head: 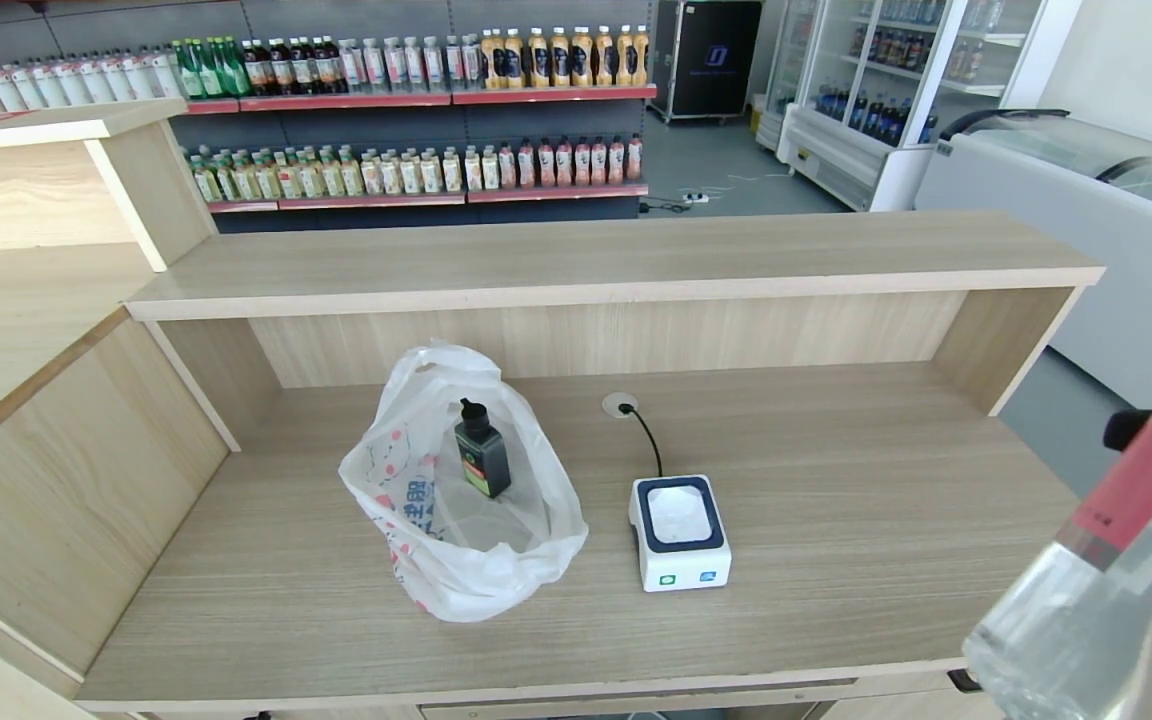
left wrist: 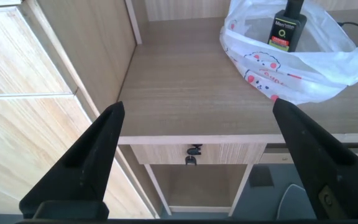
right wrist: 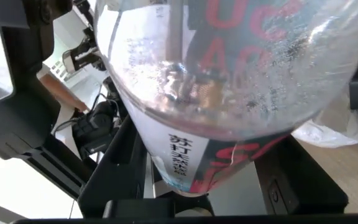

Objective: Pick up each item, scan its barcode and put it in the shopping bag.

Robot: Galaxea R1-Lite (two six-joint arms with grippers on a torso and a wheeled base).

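The shopping bag (head: 416,545) is translucent white, printed with red-pink motifs and blue characters. The black bottle (head: 481,455) in it has a green-and-red label. The scanner (head: 681,530) is white with a navy frame, green and blue marks on its near face, and a black cable (head: 648,440). The counter (head: 836,480) is pale wood grain. Near right, the clear bottle (head: 1106,590) wears a red label.

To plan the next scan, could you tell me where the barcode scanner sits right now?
In the head view, the barcode scanner sits on the counter, just right of the shopping bag.
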